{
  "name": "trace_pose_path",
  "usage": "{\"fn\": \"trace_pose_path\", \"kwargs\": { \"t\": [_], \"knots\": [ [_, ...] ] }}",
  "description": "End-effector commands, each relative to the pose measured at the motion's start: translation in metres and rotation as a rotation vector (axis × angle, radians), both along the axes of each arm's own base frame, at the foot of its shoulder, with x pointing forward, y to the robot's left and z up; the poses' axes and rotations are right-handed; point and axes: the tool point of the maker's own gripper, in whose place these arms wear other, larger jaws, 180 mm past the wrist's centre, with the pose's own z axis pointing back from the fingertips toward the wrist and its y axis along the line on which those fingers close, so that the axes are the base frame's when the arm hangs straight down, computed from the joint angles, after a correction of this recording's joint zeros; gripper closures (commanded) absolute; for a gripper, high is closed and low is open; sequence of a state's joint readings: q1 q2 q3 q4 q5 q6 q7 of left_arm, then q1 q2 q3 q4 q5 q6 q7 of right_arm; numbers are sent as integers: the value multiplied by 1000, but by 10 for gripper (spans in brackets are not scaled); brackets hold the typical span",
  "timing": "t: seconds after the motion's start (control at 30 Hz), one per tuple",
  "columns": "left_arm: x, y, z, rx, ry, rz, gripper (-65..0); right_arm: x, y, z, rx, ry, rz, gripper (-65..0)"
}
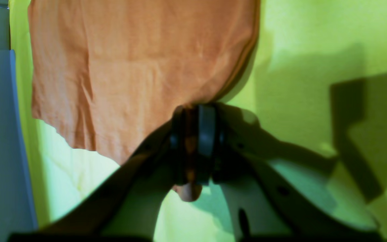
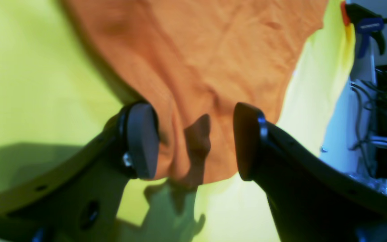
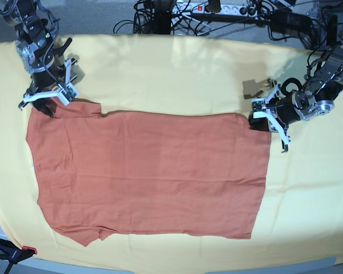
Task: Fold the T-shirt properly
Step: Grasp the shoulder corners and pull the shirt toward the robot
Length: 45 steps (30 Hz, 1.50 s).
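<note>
Yellow cloth (image 3: 160, 63) covers the worktop; the T-shirt (image 3: 148, 171) lies flat at centre. Thin and limp, it should lift best by corners. Left hand (image 1: 195, 144) pinches its three-o'clock corner; right hand (image 2: 193, 141) gapes, seemingly over the ten-o'clock sleeve.

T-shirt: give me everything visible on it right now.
The T-shirt is plain rust-orange thin fabric, lightly creased, spread flat on the yellow cloth with both short sleeves toward the base view's left. The left gripper is shut on a hem corner; the right gripper is open, its fingers straddling a raised pinch of fabric at the far sleeve.
</note>
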<state>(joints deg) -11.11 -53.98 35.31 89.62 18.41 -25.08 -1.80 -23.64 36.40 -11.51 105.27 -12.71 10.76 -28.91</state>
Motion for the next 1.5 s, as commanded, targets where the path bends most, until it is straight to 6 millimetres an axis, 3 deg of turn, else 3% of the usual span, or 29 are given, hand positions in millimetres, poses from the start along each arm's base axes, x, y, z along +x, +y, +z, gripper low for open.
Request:
{"fn": "trace_pose_path", "kwargs": {
  "t": [0.0, 0.07, 0.1, 0.3, 0.43, 0.7, 0.9, 1.07, 1.23, 1.37, 1.47],
  "knots": [
    [1, 8, 2, 30, 1, 0, -20, -1, -13, 2, -46, 15, -15, -222],
    [1, 6, 4, 27, -3, -6, 0, 3, -22, 6, -78, 14, -35, -28],
    [0, 4, 7, 25, -7, -13, 0, 5, -28, 9, -93, 2, -57, 0],
    [-6, -1, 30, 11, -28, -57, 0, 7, -43, 38, -171, -25, -99, 0],
    [-19, -1, 49, 27, -14, -113, 0, -6, -42, 48, -203, 5, -54, 0],
    [-74, 5, 69, 53, 207, -226, 0, -60, -46, 30, -268, 168, 6, 0],
    [-96, 3, 88, 36, 253, -255, 0, -98, -51, 24, -304, 268, 1, 0],
    [-115, 3, 91, 55, 288, -288, 0, -128, -42, 23, -293, 334, 12, 0],
    [-135, 2, 81, 48, 352, -298, 0, -148, -36, 30, -303, 331, 22, 0],
    [-143, 2, 77, 44, 377, -300, 0, -150, -31, 34, -290, 317, 20, 0],
    [-143, 1, 77, 43, 375, -303, 0, -138, -29, 41, -299, 246, 39, 0]
  ]
}}
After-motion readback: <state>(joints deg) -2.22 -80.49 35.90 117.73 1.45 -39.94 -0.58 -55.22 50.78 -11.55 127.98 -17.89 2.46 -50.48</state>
